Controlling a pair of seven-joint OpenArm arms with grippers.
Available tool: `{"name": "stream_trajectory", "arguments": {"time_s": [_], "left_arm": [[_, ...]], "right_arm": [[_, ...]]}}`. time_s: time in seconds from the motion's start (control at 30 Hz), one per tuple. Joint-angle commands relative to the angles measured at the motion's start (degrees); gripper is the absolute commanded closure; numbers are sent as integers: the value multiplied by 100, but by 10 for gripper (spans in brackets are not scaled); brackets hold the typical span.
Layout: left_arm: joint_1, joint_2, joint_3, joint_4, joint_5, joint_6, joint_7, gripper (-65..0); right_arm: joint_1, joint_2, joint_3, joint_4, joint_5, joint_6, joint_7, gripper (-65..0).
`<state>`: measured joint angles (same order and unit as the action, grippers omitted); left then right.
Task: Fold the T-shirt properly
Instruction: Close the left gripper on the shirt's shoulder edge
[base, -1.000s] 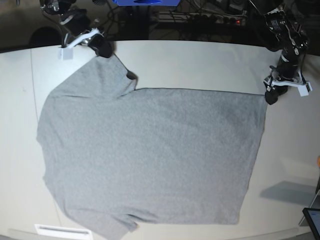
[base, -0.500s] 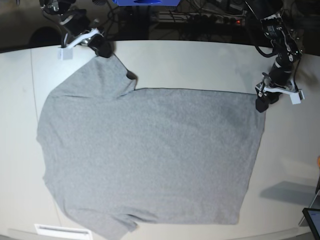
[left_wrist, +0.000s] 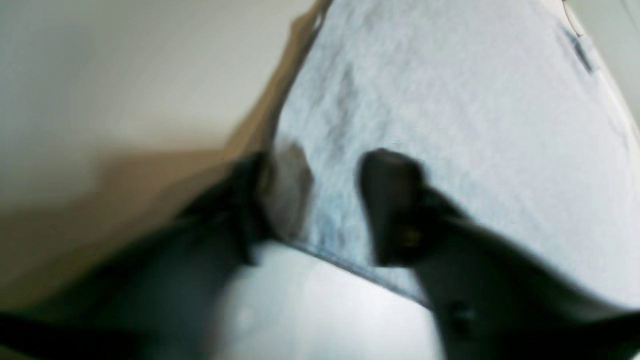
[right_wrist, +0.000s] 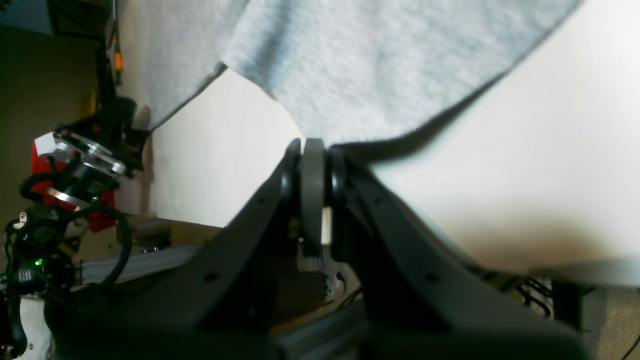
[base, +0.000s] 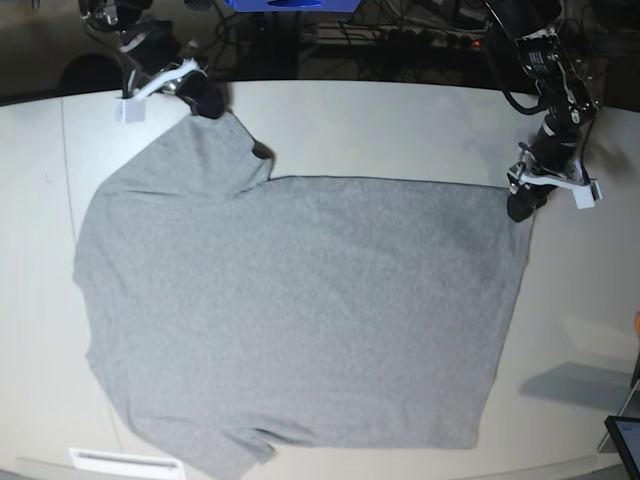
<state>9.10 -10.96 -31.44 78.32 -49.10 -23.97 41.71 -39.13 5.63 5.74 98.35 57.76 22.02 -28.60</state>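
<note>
The grey T-shirt (base: 300, 310) lies spread flat on the white table, plain side up. My right gripper (base: 205, 100) is at the far left sleeve. In the right wrist view this gripper (right_wrist: 312, 150) is shut, with the sleeve's edge pinched between its fingers and the T-shirt (right_wrist: 390, 65) stretching away from it. My left gripper (base: 520, 207) sits at the shirt's far right hem corner. In the blurred left wrist view, the left gripper (left_wrist: 320, 200) has its jaws apart and straddles the corner of the T-shirt (left_wrist: 450, 125), one finger (left_wrist: 395, 200) on the cloth.
The table (base: 400, 120) curves along its far edge, with cables (base: 400, 35) behind it. A white strip (base: 125, 462) lies at the front left edge. A dark device (base: 625, 440) pokes in at the bottom right.
My left gripper has moved left from beside the shirt onto its hem corner, and its jaws have narrowed. The right gripper and the shirt have stayed put.
</note>
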Motion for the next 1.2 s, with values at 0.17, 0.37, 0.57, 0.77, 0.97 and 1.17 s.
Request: {"name": "stream_trajectory", "arguments": {"time_s": [0.17, 0.37, 0.57, 0.77, 0.97, 1.17], "left_arm": [[26, -34, 10, 14, 106, 63, 185, -49], [26, -34, 10, 14, 106, 63, 185, -29], [35, -60, 10, 31, 106, 63, 185, 0], [61, -78, 19, 58, 106, 63, 185, 0], [87, -86, 1, 58, 115, 63, 193, 0], [96, -69, -16, 119, 79, 63, 202, 0]], "right_arm": [[41, 22, 11, -230, 66, 70, 51, -3], [41, 22, 11, -239, 66, 70, 51, -3], [32, 171, 2, 7, 66, 79, 51, -3], [41, 171, 2, 122, 66, 79, 51, -3], [6, 180, 2, 508, 57, 79, 51, -3], [-3, 145, 2, 754, -365, 70, 51, -3]]}}
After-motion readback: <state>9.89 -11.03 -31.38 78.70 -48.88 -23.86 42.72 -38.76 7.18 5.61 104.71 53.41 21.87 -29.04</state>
